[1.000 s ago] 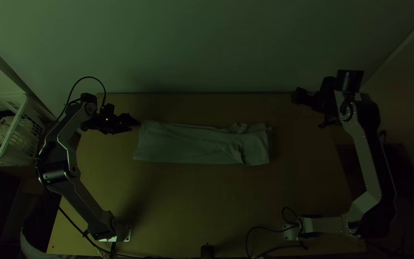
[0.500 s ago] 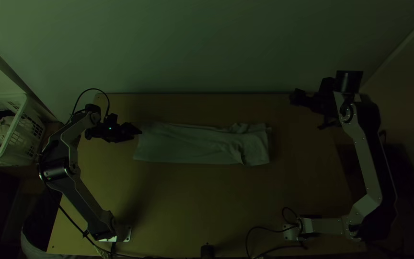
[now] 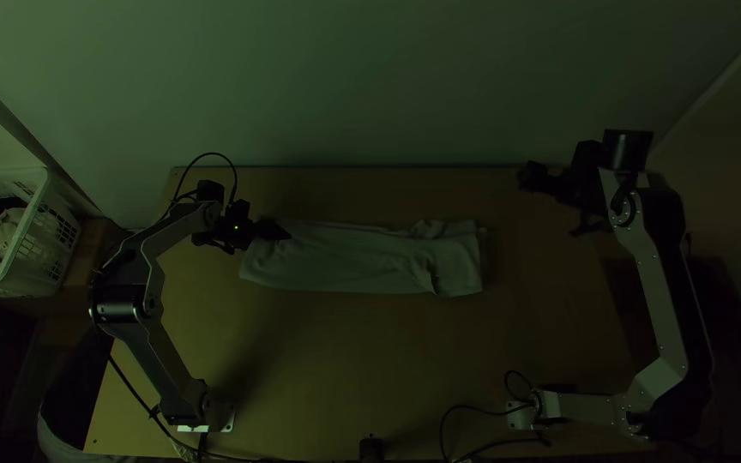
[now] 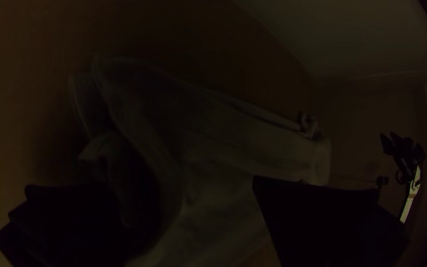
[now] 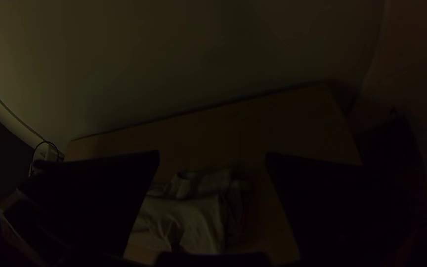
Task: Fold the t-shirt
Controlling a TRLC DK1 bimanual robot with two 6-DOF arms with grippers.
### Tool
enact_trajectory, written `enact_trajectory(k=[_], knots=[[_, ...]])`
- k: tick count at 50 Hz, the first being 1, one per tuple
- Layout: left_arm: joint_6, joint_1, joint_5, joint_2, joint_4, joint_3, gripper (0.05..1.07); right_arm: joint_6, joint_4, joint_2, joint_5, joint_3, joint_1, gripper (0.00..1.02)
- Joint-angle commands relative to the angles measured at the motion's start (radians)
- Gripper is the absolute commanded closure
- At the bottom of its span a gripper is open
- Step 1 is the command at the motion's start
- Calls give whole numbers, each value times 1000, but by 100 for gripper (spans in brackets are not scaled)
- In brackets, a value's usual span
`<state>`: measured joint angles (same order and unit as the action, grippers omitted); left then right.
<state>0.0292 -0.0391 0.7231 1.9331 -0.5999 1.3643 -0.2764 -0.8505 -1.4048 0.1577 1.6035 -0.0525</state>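
1. The pale, strip-shaped fabric t-shirt (image 3: 345,261) lies folded into a long, narrow band on the light wooden desk (image 3: 345,369). Its long sides run from one arm's side towards the other's, which gives each pincer an end within likely reach.
2. At the t-shirt's left end is the left black, flat-fingered pincer (image 3: 283,231), its fingers spread wide. It is probably placed there to take that end for a crosswise fold; I cannot tell whether it touches the fabric.
3. Beyond the t-shirt's right end, well apart from it, is the right black, flat-fingered pincer (image 5: 213,155), also wide and without cloth. Being out there probably leaves its partner room to work.
4. Near the t-shirt's right end, wrinkles and a raised fold spoil the flatness; smoothing them first may help the next fold lie evenly.
5. Well to the left of the t-shirt is a white, slotted plastic basket (image 3: 32,227) with cloths inside, perhaps laundry kept close for handling.
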Motion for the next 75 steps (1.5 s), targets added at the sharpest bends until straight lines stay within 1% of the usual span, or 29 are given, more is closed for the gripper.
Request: enact_trajectory(k=[1,3,4,5,6,8,9,10,18,26,31,41,46,50,54,60,64,69,75], knots=[[72,58,-50,17,12,-64,19,-7,-7,36,5,-37,-14,4],[90,73,-67,17,14,-68,30,-9,-7,43,5,-47,-18,4],[104,81,-86,17,20,-70,38,-9,-5,46,5,-51,-20,4],[120,88,-109,17,35,-74,49,-9,-5,49,5,-56,-20,4],[129,96,-120,13,48,-82,62,-9,-5,52,5,-59,-20,4],[133,105,-125,13,57,-85,94,-9,-5,55,5,-66,-20,4],[143,110,-125,13,58,-85,106,-9,-5,58,5,-68,-20,4],[150,111,-128,13,58,-85,104,-9,-5,58,5,-71,-20,4],[149,111,-172,-22,40,-97,105,-9,-4,73,5,-94,-20,4],[121,47,-234,-118,-34,-77,105,-9,7,92,5,-125,-21,4],[66,-7,-287,-160,-126,-36,105,-9,10,104,6,-151,-23,4],[-28,-147,-398,-197,-213,32,105,-9,25,118,6,-185,-24,4],[-84,-225,-419,-197,-271,81,105,-9,53,127,6,-198,-24,4],[-109,-278,-432,-194,-324,136,105,-4,65,132,5,-209,-21,4],[-115,-305,-450,-186,-397,208,105,-3,71,133,5,-224,-18,4],[-106,-291,-501,-175,-543,337,105,-4,79,136,5,-244,-18,4],[-84,-252,-505,-177,-627,420,105,-4,91,142,5,-258,-17,4],[-35,-174,-544,-175,-721,521,105,-3,97,148,5,-271,-10,4],[20,-61,-574,-171,-793,611,105,-1,97,159,5,-280,3,4]])
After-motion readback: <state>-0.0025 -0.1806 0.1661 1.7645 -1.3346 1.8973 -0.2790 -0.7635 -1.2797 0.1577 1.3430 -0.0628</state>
